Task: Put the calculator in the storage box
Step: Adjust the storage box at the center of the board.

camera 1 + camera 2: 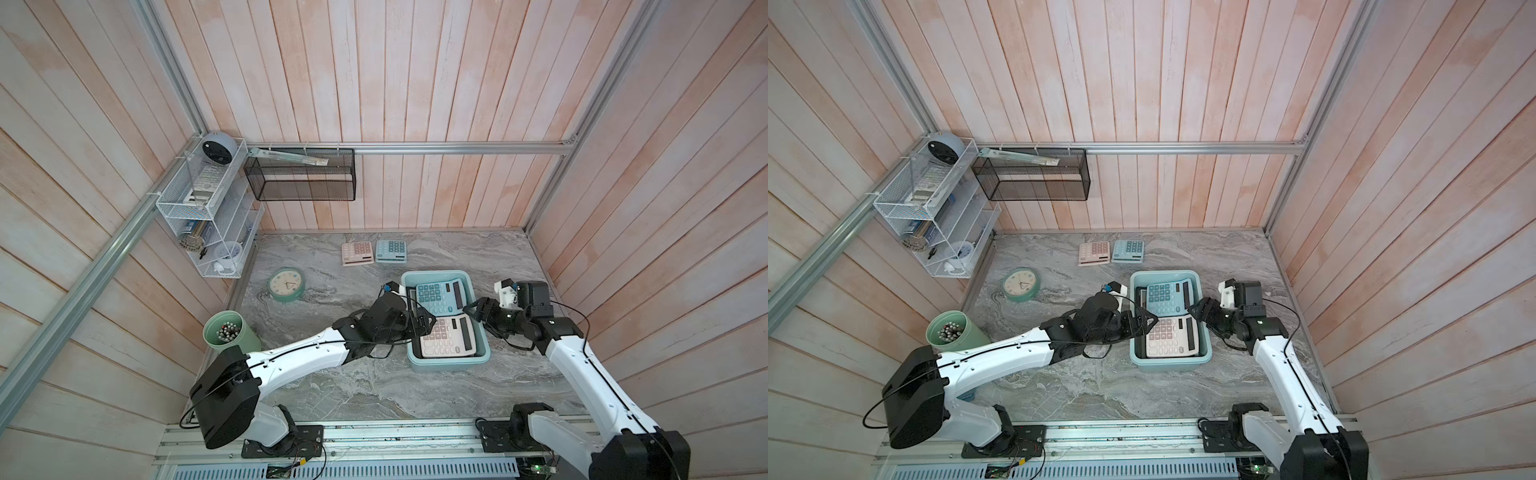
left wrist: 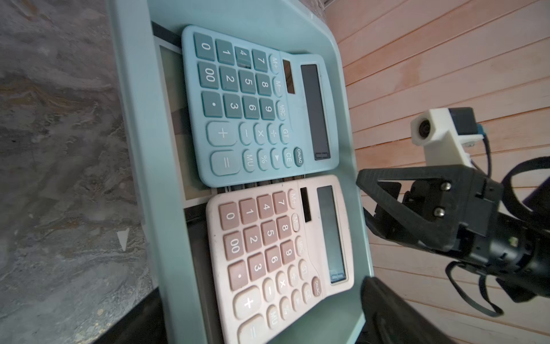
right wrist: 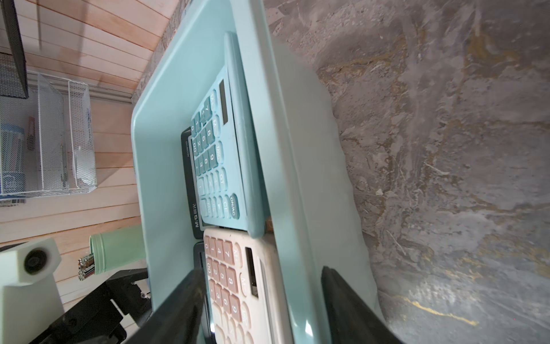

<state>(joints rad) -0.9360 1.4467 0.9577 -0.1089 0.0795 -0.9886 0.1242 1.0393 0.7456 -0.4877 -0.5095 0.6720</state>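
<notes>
The pale teal storage box (image 1: 451, 363) (image 1: 1171, 363) sits right of the table's middle. A teal calculator (image 1: 436, 297) (image 2: 253, 104) lies in its far half and a pink calculator (image 1: 444, 338) (image 2: 276, 253) (image 3: 235, 283) in its near half, both on top of black calculators (image 3: 187, 166). Two more calculators, pink (image 1: 356, 253) and teal (image 1: 390, 251), lie on the table near the back wall. My left gripper (image 1: 422, 320) (image 2: 268, 327) hangs wide open over the box's left rim. My right gripper (image 1: 473, 309) (image 3: 262, 309) is open astride the right rim, holding nothing.
A round green clock (image 1: 286, 284) lies at the left of the table. A green pen cup (image 1: 226, 330) stands by the left arm. A black mesh basket (image 1: 301, 178) and a white wire rack (image 1: 208, 216) hang on the walls.
</notes>
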